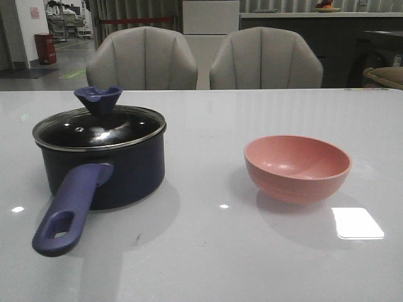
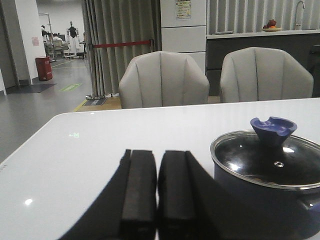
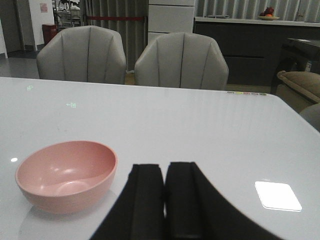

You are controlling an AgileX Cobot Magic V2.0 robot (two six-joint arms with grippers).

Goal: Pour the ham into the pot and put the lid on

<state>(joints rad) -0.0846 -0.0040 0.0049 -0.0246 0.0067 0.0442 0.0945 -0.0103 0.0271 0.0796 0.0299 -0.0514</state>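
Glass lid [image 1: 99, 129] sits on the pot [image 1: 101, 165] at left, pink bowl [image 1: 296, 167] empty; I see both grippers [image 2: 150, 200] [image 3: 165, 205] pressed together, job looks done.

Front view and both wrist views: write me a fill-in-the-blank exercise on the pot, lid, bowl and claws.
1. The lid sits ____ the pot.
2. The pink bowl looks ____ inside; no ham shows.
3. The left claw and the right claw are both ____, holding nothing.
4. The pot's handle points ____ the front camera.

Missing words: on; empty; shut; toward
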